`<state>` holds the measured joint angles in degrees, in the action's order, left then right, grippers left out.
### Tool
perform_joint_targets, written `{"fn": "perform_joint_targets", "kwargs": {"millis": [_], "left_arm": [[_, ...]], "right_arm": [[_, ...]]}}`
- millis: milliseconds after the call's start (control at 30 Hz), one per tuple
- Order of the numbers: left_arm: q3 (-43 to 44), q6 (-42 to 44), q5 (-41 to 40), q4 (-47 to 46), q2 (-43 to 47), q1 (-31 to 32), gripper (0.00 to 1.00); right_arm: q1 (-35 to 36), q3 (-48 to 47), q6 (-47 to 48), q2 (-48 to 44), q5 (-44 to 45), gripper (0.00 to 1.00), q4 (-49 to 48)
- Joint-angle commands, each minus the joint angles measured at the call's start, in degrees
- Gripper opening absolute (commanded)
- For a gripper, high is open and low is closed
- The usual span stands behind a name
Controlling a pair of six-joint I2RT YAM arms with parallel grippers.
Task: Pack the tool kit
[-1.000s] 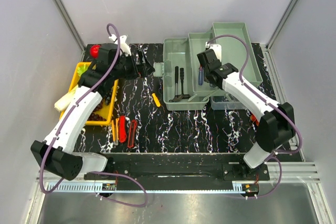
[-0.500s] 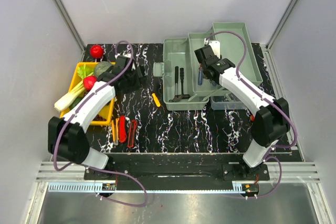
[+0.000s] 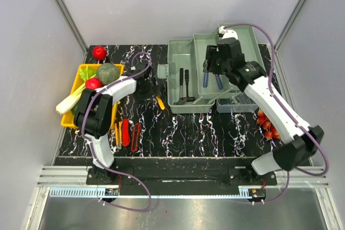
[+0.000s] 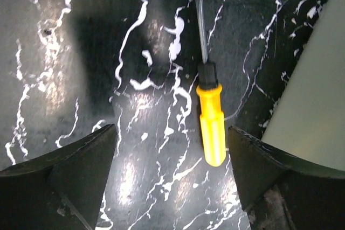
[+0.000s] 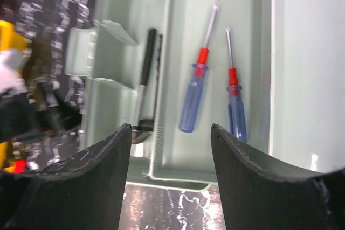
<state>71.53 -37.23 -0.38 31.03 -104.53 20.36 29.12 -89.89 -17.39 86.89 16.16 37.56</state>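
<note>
Top external view: red and orange-handled tools (image 3: 125, 132) are lying on the table (image 3: 183, 133) in front of the toolbox (image 3: 173, 63), waiting to be packed. Just left of the toolbox, the left gripper (image 4: 170, 133) is hovering with jaws spread wide and empty astride a yellow screwdriver (image 4: 211, 127), seemingly lining up a pick. Farther back, over the toolbox's tray, the right gripper (image 5: 170, 130) is hanging with jaws parted, holding nothing, above two blue screwdrivers (image 5: 192, 103) already lying inside.

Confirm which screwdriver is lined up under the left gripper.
The yellow-handled screwdriver, lying on the black mat below the open left gripper, not gripped. The two blue-handled screwdrivers lie inside the toolbox tray.
</note>
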Motion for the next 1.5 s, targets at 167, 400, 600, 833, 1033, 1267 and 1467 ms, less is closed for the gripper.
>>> {"fn": "perform_joint_targets", "kwargs": {"millis": [167,400,600,833,1033,1267,1467], "left_arm": [[7.66,-3.81,-3.66,0.44,-6.73,1.26,0.76],[11.17,-2.93,-8.84,4.3,-10.34,3.72,0.62],[10.92,-1.71,-12.44,6.59,-11.22,3.9,0.45],[8.81,1.72,-15.96,7.03,-5.26,3.9,0.0],[10.73,5.15,-9.42,10.19,9.22,3.72,0.0],[15.31,4.46,6.86,4.68,25.06,3.72,0.0],[10.75,-0.99,20.49,-11.32,34.56,3.72,0.0]], "right_arm": [[-0.3,1.29,-5.81,-10.07,-8.87,0.68,-3.46],[-0.21,2.26,-7.92,-12.8,-7.99,0.71,-2.93],[-0.21,2.79,-8.98,-13.94,-8.16,0.72,-2.58],[-0.21,4.45,-7.23,-13.85,-13.33,0.82,-3.01],[-0.21,8.67,-5.9,-14.65,-29.41,0.95,-9.25],[0.49,11.57,-12.48,-12.71,-46.21,0.99,-22.42],[3.82,11.4,-20.05,-10.96,-53.33,0.99,-33.15]]}}
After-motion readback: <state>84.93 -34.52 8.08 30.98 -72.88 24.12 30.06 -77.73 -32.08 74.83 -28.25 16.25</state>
